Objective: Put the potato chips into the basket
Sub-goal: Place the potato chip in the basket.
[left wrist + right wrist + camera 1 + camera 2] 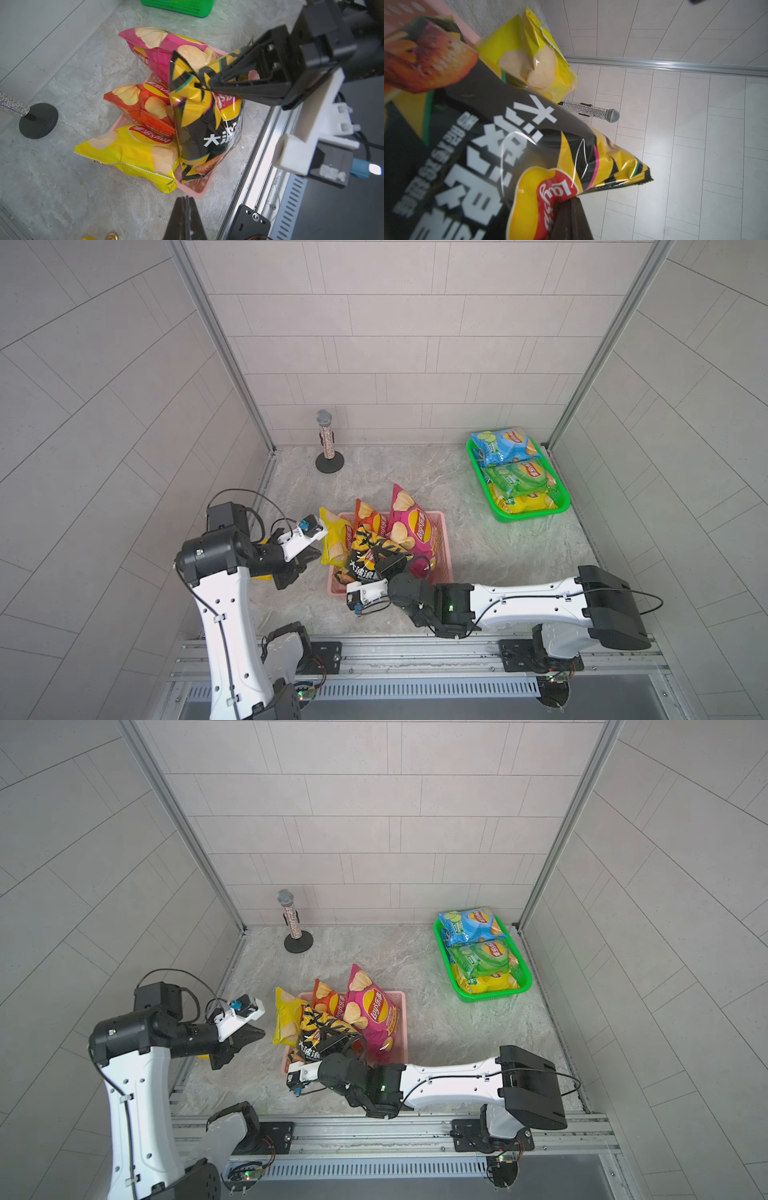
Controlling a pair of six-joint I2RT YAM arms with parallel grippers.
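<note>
Grey marbled tabletop, pale tiled walls all round. In both top views the right gripper (379, 552) pinches the crimped top of the black Lay's bag (361, 568), which stands steeply over the near corner of the pink basket (443, 547), directly below the jaws. The left gripper (262, 1032) is closed on nothing, just beside the yellow Lay's bag (286, 1023). Left wrist view: the black bag's long axis runs from the pinch down into the basket, glossy and creased. Right wrist view: the puffy black-and-yellow bag fills the left and lower part of the frame, jaws clamped on its top seam.
</note>
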